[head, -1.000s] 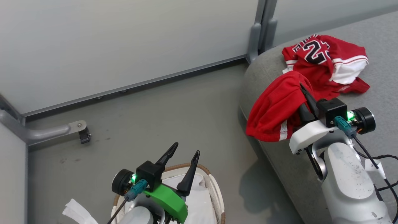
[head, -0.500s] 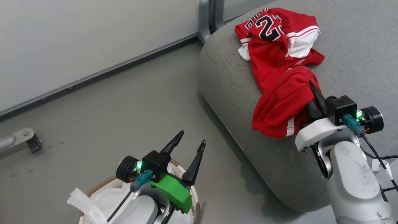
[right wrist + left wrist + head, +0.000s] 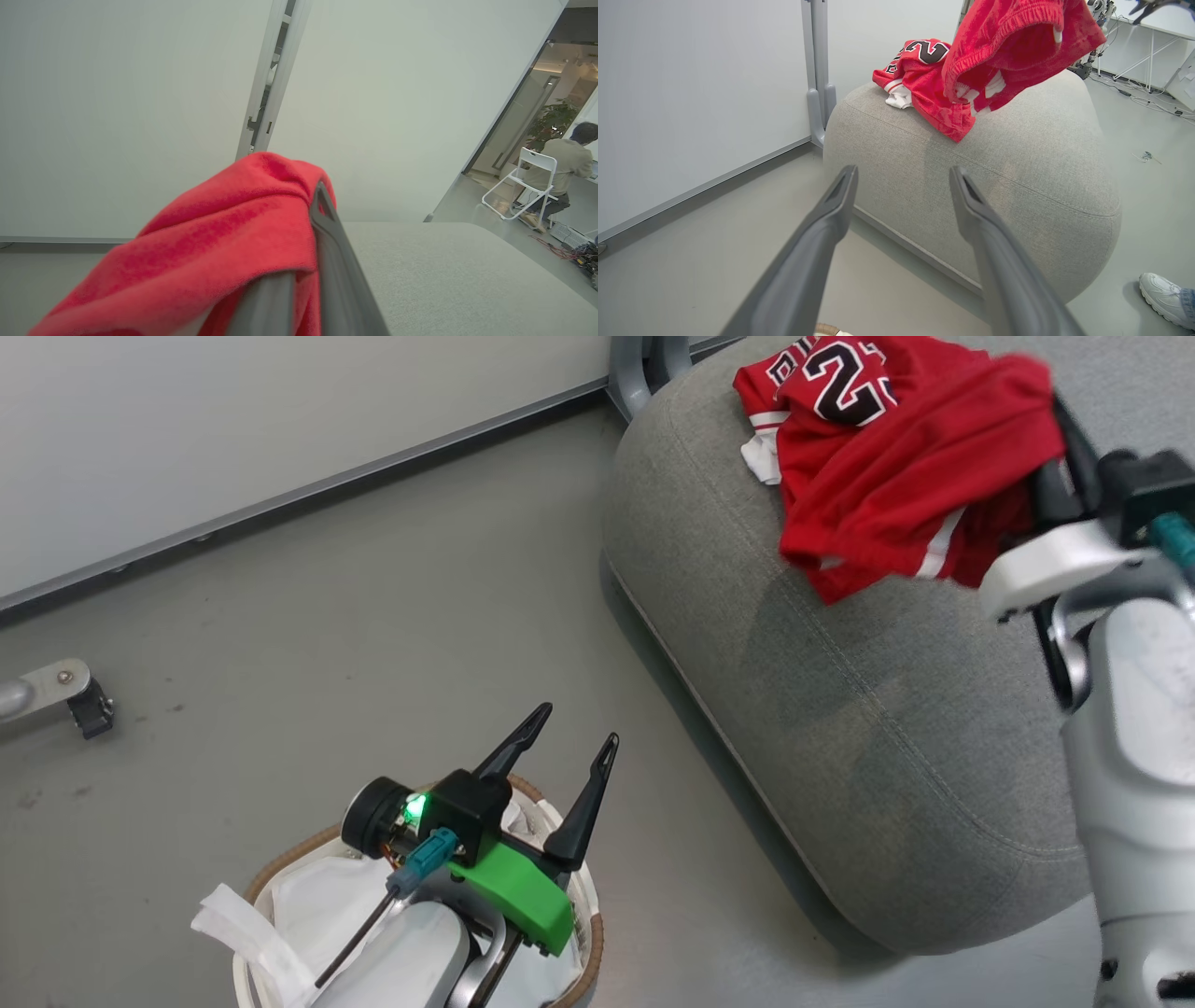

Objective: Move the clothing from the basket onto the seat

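Pinching a red garment (image 3: 896,476) tight between the fingers of the right gripper (image 3: 1053,453) at 2 o'clock in the head view, up above the seat (image 3: 840,709), with the cloth drooping toward 9 o'clock across the jersey (image 3: 831,383); not managing to tell whether its lowest fold is touching the cushion. Leaving the jersey crumpled at 1 o'clock on the seat's rounded top, black numerals facing up, white trim peeking out at its 8 o'clock edge. Holding the left gripper (image 3: 576,726) at 6 o'clock with fingers spread wide and nothing between them, hovering over the basket (image 3: 280,863), tips pointing toward 1 o'clock. Showing white liner (image 3: 308,905) cloth inside the basket at 7 o'clock, standing on the grey floor (image 3: 327,644). Catching, in the left wrist view, a white shoe (image 3: 1162,298) at 4 o'clock beside the seat.
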`<state>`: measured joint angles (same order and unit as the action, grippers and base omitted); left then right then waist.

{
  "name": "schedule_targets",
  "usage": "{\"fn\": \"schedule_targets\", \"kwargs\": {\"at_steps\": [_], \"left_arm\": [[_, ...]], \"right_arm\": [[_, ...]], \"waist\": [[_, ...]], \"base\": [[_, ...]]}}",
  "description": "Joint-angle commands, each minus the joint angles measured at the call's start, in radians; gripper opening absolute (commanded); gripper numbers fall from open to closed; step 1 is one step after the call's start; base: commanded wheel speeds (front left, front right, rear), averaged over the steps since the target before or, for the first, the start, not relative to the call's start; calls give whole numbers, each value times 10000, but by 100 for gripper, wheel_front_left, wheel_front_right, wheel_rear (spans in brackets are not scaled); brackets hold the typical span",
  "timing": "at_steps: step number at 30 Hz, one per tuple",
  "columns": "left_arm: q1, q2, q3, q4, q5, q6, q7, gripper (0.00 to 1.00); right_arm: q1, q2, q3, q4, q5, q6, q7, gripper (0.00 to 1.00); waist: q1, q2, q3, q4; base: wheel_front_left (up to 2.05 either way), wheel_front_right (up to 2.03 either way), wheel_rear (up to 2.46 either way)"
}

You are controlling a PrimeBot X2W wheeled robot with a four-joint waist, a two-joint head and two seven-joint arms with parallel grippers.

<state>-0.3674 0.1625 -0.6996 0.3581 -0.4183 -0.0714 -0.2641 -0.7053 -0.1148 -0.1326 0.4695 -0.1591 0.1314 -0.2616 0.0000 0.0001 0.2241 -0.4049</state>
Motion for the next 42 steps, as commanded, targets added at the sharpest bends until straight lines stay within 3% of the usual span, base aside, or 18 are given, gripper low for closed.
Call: {"fn": "schedule_targets", "kwargs": {"at_steps": [1, 11, 19, 25, 33, 34, 36, 37, 42], "left_arm": [[-210, 77, 41, -85, 122, 41, -3, 100], [-814, 164, 2, -520, 419, 226, 136, 100], [-1272, 134, -110, -977, 638, 371, 373, 100], [-1228, 277, -116, -1097, 655, 469, 454, 100], [-1104, 394, -179, -1195, 627, 558, 503, 100], [-1114, 396, -194, -1194, 625, 557, 527, 100], [-1142, 368, -245, -1179, 624, 541, 555, 100], [-1155, 345, -268, -1162, 613, 534, 563, 100], [-1062, 254, -264, -1050, 503, 629, 503, 100]], "right_arm": [[-593, -225, -160, 177, -42, -14, -53, 0], [-3703, -1936, -1171, 1570, -529, -15, 234, 0], [-4357, -2936, -2250, 2586, -1245, -15, 368, 0], [-3576, -2861, -3079, 3410, -1885, -15, 223, 0], [-2676, -2302, -3932, 4367, -2487, -15, 43, 0], [-2612, -2252, -3991, 4404, -2521, -15, 22, 9], [-2433, -2145, -4077, 4446, -2571, -15, -13, 42], [-2323, -2105, -4051, 4474, -2607, -15, -20, 100], [-1718, -1914, -3814, 4096, -2405, -15, -43, 100]], "waist": [[0, -1, 395, 385], [0, -1, 1747, 1433], [0, -1, 2670, 2015], [0, -1, 2954, 2123], [0, -1, 3059, 1941], [0, -1, 3044, 1918], [0, -1, 2976, 1875], [0, -1, 2923, 1849], [0, -1, 2618, 1664]], "base": [[0, 0, 0], [0, 0, 0], [0, 0, 0], [0, 0, 0], [0, 0, 0], [0, 0, 0], [0, 0, 0], [0, 0, 0], [0, 0, 0]]}}
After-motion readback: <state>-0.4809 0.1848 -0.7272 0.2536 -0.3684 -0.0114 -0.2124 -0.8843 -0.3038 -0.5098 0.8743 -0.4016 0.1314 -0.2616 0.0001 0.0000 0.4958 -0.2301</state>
